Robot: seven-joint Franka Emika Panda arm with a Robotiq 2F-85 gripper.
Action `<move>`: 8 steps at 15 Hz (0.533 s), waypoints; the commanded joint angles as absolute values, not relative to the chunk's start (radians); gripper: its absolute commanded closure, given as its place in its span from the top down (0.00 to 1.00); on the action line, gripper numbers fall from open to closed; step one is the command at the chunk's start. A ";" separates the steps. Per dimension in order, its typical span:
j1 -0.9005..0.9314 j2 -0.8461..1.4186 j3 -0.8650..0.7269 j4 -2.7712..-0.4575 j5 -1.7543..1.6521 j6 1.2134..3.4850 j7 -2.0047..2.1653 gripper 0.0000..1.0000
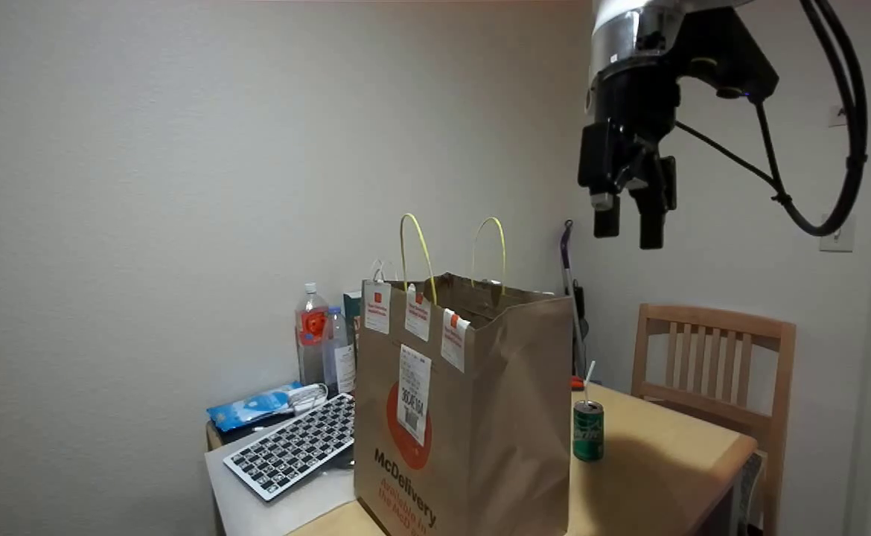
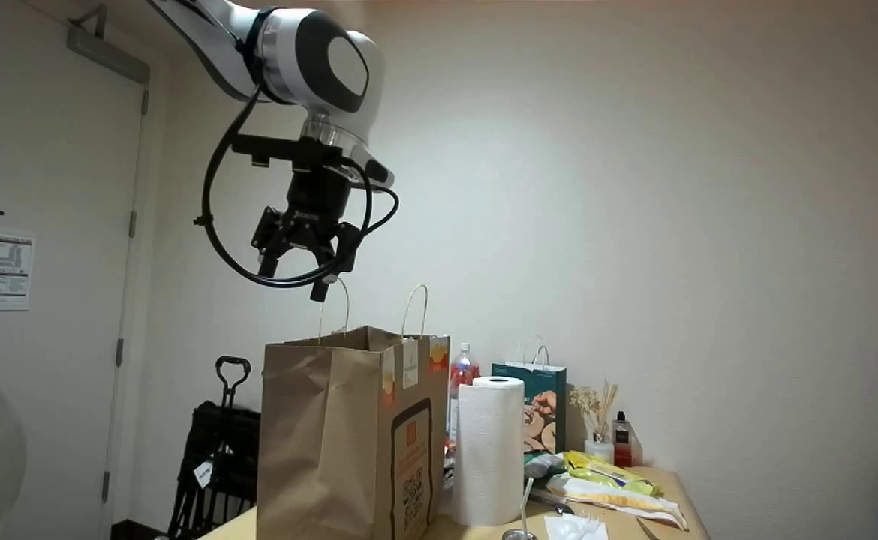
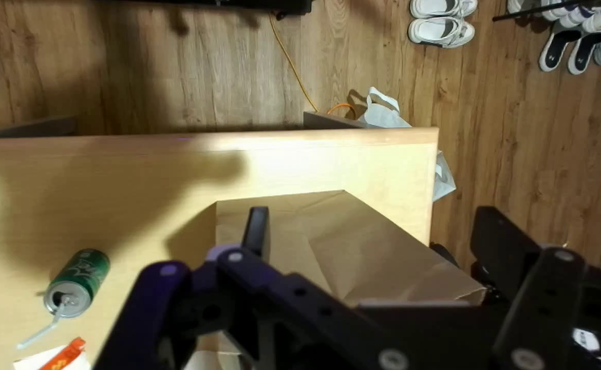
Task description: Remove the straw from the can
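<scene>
Table [image 3: 300, 164]: pale wood, carrying quite a jumble, its edge catching the light.
Robot arm [image 2: 285, 54]: white with dark grey patches, hanging in from overhead, its wrist pointing down toward the table.
Chair [image 1: 718, 320]: slat-backed and wooden, standing by the table's edge.
Paper bag [image 1: 473, 402]: tall and brown, standing upright on the table with its mouth gaping; on one face I'm reading "McDelivery".
Keyboard [image 1: 294, 447]: pale-framed with dark keys, lying at a slant and poking out past the bag's edge in an exterior view.
Paper towel roll [image 2: 490, 454]: white, standing on end near the bag.
Red-labelled bottle [image 1: 311, 335]: clear plastic, standing just beside a white-labelled bottle [image 1: 339, 354].
Fingers [image 1: 652, 223]: hanging wide apart above the table, tips pointing down, gripping nothing; in the wrist view the bag is showing through the gap between them.
Can [image 3: 77, 282]: small and green, standing upright on the table, near the bag yet clear of it, and well below the fingers.
Straw [image 3: 39, 333]: thin and whitish, sitting in the can as I'm watching, its lower end dipping into the opening and its upper part leaning out past the rim; the wrist view is showing a bend partway along.
</scene>
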State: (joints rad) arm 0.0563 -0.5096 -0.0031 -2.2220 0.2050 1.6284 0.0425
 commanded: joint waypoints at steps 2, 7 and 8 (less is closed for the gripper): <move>-0.042 -0.503 -0.016 -2.289 0.161 1.657 0.128 1.00; -0.119 -0.489 -0.039 -2.357 0.130 1.658 0.216 1.00; -0.103 -0.490 -0.040 -2.329 0.141 1.638 0.172 1.00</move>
State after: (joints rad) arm -0.1044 -0.4903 -0.0390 -2.3312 0.1411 1.6402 0.1726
